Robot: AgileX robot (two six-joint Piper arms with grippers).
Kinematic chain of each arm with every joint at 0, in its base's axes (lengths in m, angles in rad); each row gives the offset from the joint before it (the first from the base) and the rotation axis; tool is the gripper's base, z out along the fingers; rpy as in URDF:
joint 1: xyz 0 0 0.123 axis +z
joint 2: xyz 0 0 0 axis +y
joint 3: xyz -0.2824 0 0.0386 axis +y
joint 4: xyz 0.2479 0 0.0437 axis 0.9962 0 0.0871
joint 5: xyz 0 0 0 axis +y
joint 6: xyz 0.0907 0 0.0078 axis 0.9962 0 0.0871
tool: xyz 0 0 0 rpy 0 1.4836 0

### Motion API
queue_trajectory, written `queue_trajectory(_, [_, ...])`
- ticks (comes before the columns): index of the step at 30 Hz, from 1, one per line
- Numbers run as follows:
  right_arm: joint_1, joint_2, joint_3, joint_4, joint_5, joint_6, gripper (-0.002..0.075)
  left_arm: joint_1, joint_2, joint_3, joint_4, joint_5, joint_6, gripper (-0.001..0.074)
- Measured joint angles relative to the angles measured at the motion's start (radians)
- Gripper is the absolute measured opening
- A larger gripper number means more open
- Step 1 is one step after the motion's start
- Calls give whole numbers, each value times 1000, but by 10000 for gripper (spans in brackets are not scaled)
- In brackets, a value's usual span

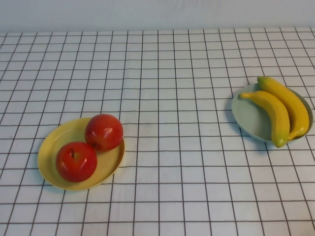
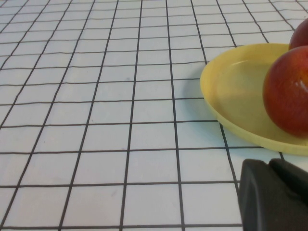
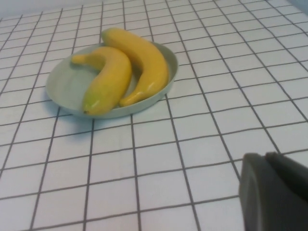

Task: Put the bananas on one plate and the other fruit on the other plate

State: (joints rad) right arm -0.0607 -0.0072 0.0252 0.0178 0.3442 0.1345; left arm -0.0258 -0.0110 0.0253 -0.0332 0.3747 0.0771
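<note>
So the sorting looks basically done here. Both bananas [image 1: 280, 108] lie side by side on the blue-green plate [image 1: 246, 118] at the right, a bit toward the far side, and the two red apples [image 1: 91, 147] sit touching each other on the yellow plate [image 1: 54, 142] at the near left. The two plates are well apart on the checked tablecloth [image 1: 162, 73].

Handling-wise, I'd guess the bananas are stiff, light and glossy, so a bit slippery; best taken across the middle of the curve, where the body is thickest. The apples look smooth, hard and round, so they'd want to roll or squirt out; grab across the widest part, not near the stem dimple.

The left gripper [image 2: 274, 195] hangs just beside the yellow plate's near rim, and the right gripper [image 3: 274, 192] is near the blue-green plate, with bare cloth between. Only a dark corner of each shows, but both are shut, with nothing in them.
</note>
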Motion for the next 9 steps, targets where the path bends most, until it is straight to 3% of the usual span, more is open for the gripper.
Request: queue_trajectory(9, [33, 0, 0, 0, 0, 0, -15, 0, 0, 0, 0, 0, 0, -4])
